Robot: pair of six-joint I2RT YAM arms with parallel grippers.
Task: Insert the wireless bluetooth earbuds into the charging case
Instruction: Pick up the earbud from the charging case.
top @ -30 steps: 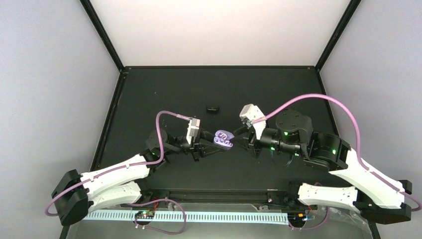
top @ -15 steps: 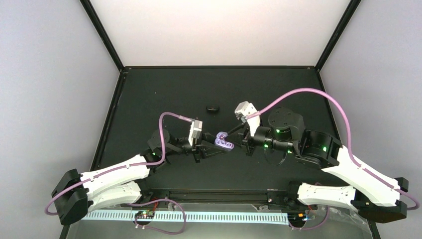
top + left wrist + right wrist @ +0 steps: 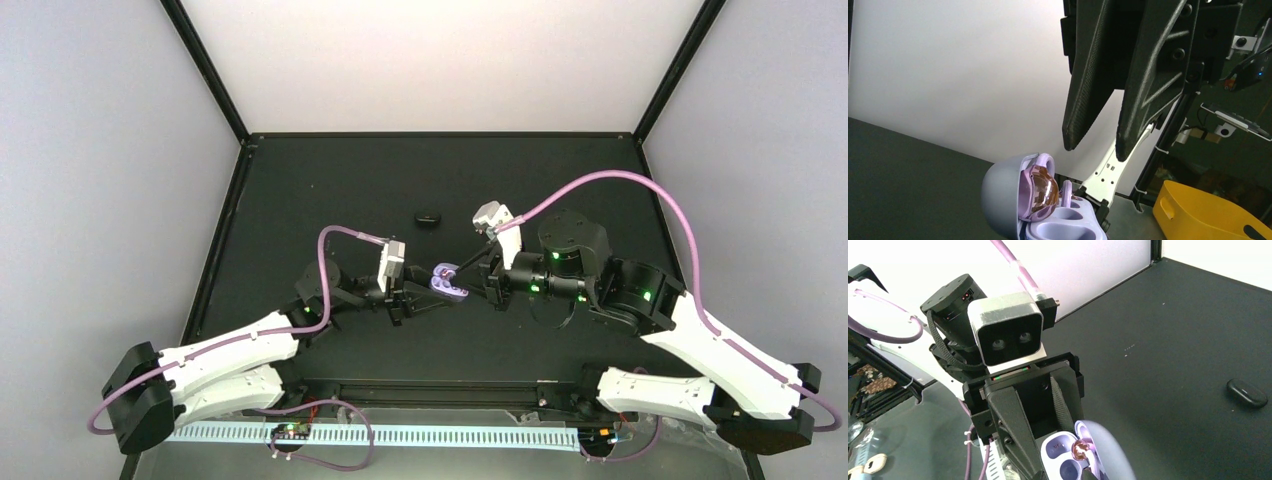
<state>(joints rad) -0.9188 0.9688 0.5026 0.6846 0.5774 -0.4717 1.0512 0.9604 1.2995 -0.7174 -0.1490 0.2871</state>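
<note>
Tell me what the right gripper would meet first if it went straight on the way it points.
Most likely the open charging case held in the left gripper: the right gripper points at its well tray with nothing between. Depth is hard to judge.

The black bench (image 3: 300, 180) carries a small black oval (image 3: 429, 216), lying flat toward twelve o'clock of its middle, well apart from every edge.
</note>
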